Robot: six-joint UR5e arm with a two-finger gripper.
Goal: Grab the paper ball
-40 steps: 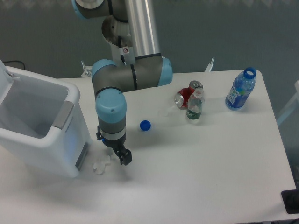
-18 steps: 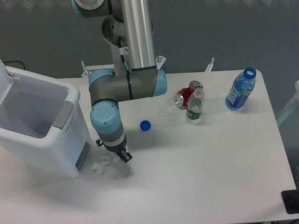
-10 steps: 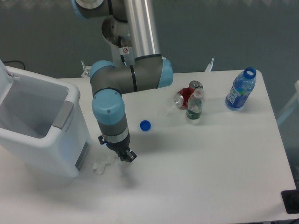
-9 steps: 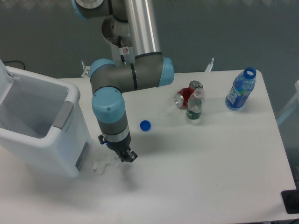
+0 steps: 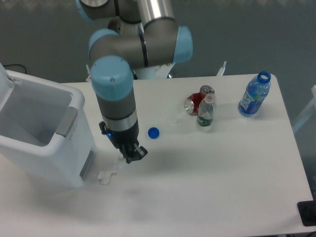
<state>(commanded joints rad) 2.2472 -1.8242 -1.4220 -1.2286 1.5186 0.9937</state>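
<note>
Camera view: we see our gripper [image 5: 132, 156], jaws seemingly together and empty, raised above the table [image 5: 222, 168]; the paper ball [image 5: 106, 174] lies below-left, beside the white bin [image 5: 44, 143].

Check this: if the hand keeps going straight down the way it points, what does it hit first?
Most likely the bare table, just right of the paper ball. The hand hangs above the surface, tips down, and the paper ball lies down-left of it. Depth is hard to judge from this single view, so it might clip the ball's edge.
</note>
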